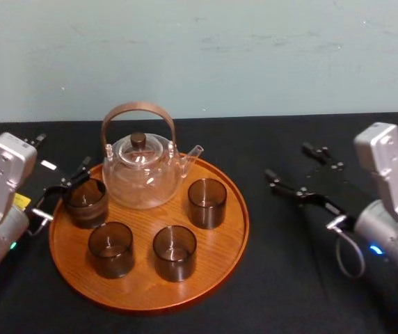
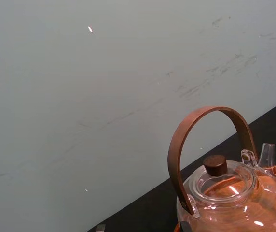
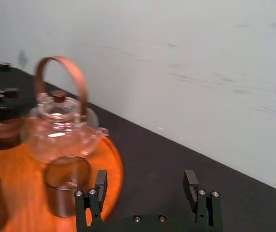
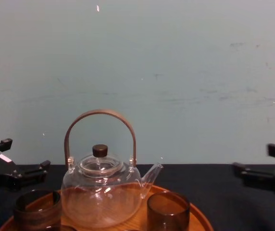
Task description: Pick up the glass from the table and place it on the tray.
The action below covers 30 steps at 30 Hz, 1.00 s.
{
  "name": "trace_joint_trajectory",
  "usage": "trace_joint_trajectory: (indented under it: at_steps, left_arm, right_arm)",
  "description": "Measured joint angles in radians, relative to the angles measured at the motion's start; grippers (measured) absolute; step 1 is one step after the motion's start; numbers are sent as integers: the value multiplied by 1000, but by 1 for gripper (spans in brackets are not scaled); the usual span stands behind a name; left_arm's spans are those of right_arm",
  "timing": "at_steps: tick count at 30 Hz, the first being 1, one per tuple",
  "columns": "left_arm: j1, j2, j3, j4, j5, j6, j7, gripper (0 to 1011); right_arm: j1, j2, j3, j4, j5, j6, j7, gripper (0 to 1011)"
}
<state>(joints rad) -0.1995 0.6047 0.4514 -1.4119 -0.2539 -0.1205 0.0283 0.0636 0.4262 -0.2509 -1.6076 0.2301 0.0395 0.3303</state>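
Black surface, pale wall. The glass (image 1: 85, 202) stands on the tray (image 1: 216, 257), at its left edge, by the left gripper (image 1: 65, 189), fingers wide. Best to back out straight, so nothing tips. The right gripper (image 1: 288, 161) hangs well apart, fingers wide.

**A robot test room**

This looks like a lab room where a robot is tried out. At the back is a plain pale blue-green painted wall (image 1: 220, 56) with grey scuff marks on it. In front of it is a flat table under a black cloth (image 1: 289, 285). A silver-grey left robot arm (image 1: 4, 181) and a silver-grey right robot arm (image 1: 387, 160) come in from the two sides. In the middle, a large round orange-brown wooden tray (image 1: 243, 226) holds a clear round glass teapot with a brown curved handle (image 1: 143, 177), all set out neatly.
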Motion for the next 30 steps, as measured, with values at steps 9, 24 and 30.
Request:
trace_joint_trajectory:
  at_steps: [9, 24, 30]
  left_arm:
    - [0, 0, 0, 0, 0, 0, 0, 1001]
    - [0, 0, 0, 0, 0, 0, 0, 1001]
    - [0, 0, 0, 0, 0, 0, 0, 1001]
  right_arm:
    - [-35, 6, 85, 31, 10, -18, -37, 1002]
    - [-40, -13, 125, 69, -10, -29, -59, 1002]
    - [-40, -12, 125, 68, -10, -29, -59, 1002]
